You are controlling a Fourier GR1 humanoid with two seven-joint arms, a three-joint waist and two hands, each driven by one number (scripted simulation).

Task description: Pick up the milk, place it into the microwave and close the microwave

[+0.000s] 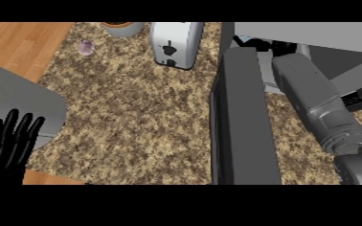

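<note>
Left robot hand (pixel 16 141) shows at lower left edge of head view, fingers straight & spread, pointing up, resting, holding nothing. It sits over a grey rounded slab (pixel 28 103) that overlaps the left part of the surface (pixel 127 110), a speckled tan/brown stone top. Bare wood floor (pixel 28 43) visible beyond the surface at upper left.

Right forearm (pixel 314 103) comes in from lower right & runs up into the open microwave (pixel 297 31) at upper right. Right robot hand is inside the cavity, mostly hidden by arm & microwave body; only a dark bit w/ a hint of blue near the opening, so can't tell if fingers are apart or clamped. Milk not clearly visible; can't tell whether it's in the hand or inside.

Microwave door (pixel 244 119) stands open, swung out toward the viewer, seen edge-on as a long dark grey panel just left of the forearm.

Toaster (pixel 175 43) at top centre, just left of microwave. Grey-rimmed bowl (pixel 121 27) at top edge, left of toaster. Small pale purple object (pixel 85 47) near the bowl, below-left of it.
</note>
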